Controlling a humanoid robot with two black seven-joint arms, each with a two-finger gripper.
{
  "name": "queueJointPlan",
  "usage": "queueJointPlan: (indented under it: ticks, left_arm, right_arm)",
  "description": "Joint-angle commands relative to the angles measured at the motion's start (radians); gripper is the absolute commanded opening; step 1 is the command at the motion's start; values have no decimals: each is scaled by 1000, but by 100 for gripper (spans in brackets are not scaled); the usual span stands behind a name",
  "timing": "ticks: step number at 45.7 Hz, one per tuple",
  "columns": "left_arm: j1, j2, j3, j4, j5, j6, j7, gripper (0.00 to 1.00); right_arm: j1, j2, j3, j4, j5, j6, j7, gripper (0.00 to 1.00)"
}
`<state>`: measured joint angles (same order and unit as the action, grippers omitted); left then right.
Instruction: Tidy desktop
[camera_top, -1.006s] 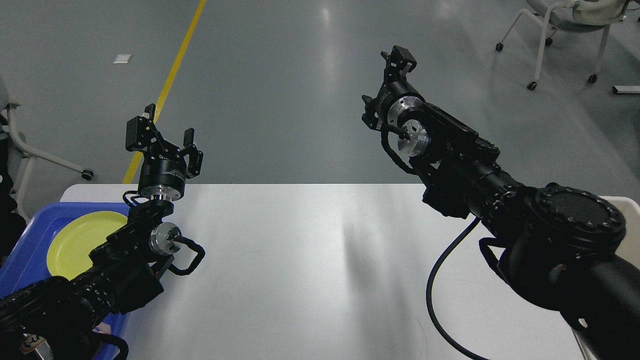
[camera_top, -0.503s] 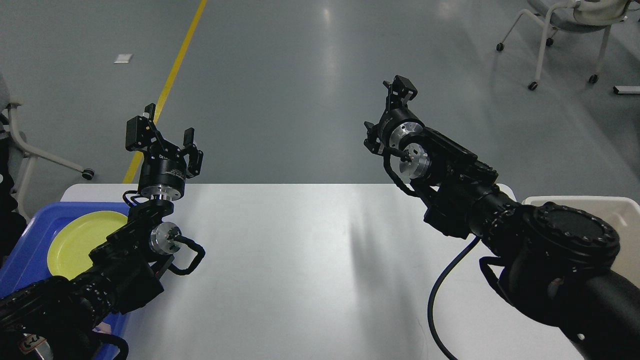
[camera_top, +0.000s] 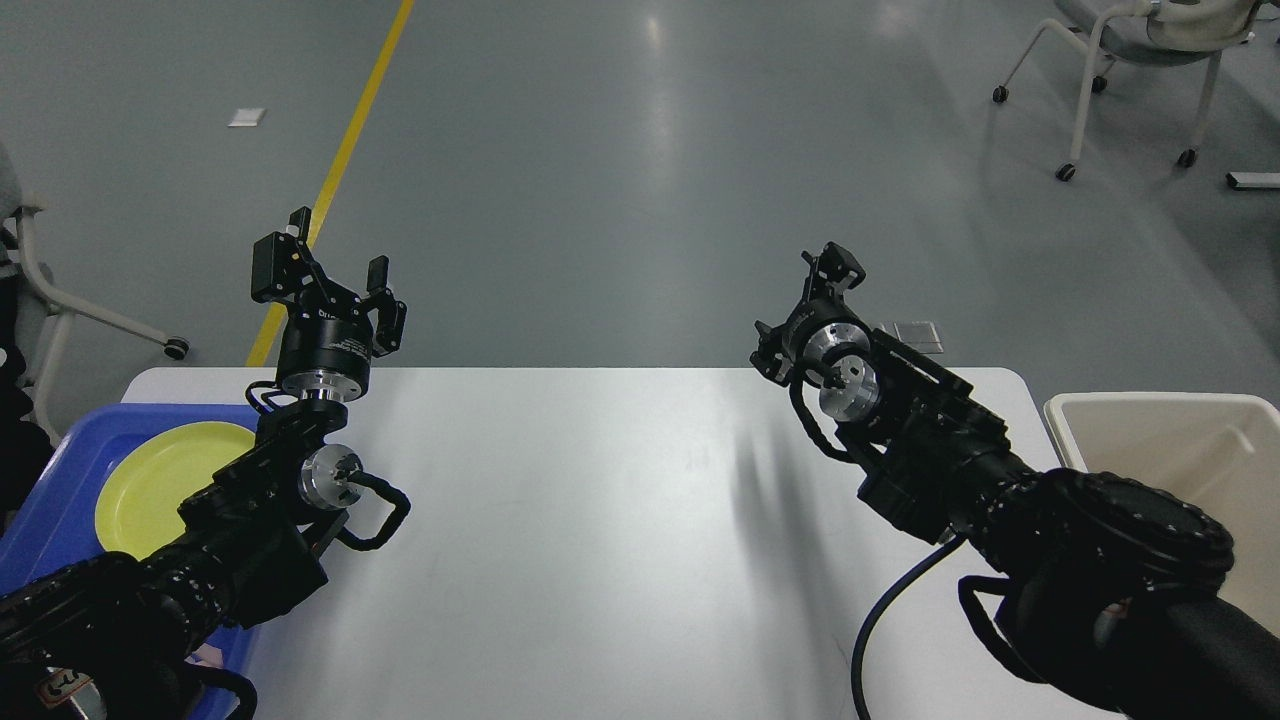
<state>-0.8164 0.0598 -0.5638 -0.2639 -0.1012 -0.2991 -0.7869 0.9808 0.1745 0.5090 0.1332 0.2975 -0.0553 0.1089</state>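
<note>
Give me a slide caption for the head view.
Both arms raised over the white desktop, yellow plate in blue tray.

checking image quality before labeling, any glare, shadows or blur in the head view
Head view: ceiling-light glare streaks the floor and runs faintly down the desktop; a soft dark shadow lies on the desktop beside the right arm; the left hand is sharp, the right hand slightly soft.

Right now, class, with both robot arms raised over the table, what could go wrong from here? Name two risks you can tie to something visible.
1. The left arm's elbow hangs over the blue tray and yellow plate; lowering or swinging it could knock the plate.
2. A black cable droops from the right arm toward the desktop; it might drag or snag there. The beige bin beside that arm could also be bumped.
</note>
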Motion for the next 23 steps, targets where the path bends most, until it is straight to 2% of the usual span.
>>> queueJointPlan:
  ticks: [1,23]
  left_arm:
    - [0,0,-1,0,0,0,0,100]
    - [0,0,-1,0,0,0,0,100]
  right_arm:
    - [-34,-1,31,0,0,0,2,100]
    - [-24,0,94,2,0,-3,-1,100]
